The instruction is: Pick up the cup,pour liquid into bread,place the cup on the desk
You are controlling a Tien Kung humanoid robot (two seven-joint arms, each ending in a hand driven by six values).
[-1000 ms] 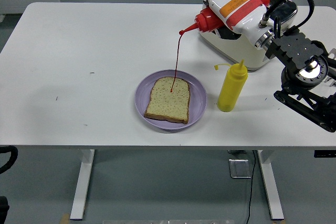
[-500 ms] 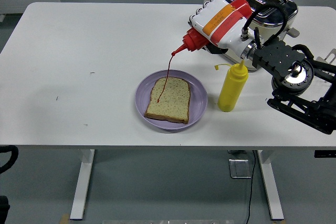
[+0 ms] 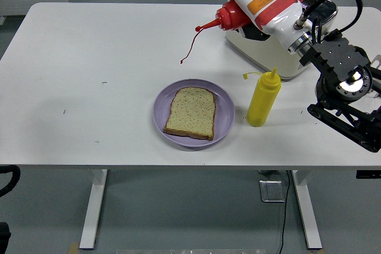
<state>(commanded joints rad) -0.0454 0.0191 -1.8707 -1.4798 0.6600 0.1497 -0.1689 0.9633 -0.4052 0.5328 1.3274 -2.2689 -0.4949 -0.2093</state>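
Observation:
My right hand point(image 3: 271, 1) is shut on a red ketchup squeeze bottle point(image 3: 238, 13), held on its side high above the table, nozzle pointing left. A thin red strand point(image 3: 189, 49) hangs from the nozzle in the air, above the plate. A slice of bread point(image 3: 191, 112) lies on a purple plate point(image 3: 223, 117) near the table's front middle. No cup is in view. My left arm point(image 3: 7, 179) rests at the lower left edge.
A yellow squeeze bottle point(image 3: 262, 98) stands upright just right of the plate. A white and chrome toaster point(image 3: 280, 46) sits at the back right, partly behind my right hand. The table's front edge point(image 3: 178, 165) runs just below the plate.
My right hand has lifted the bottle up and to the right and tipped it more level. The red strand that hung over the bread has swung away and now trails in the air.

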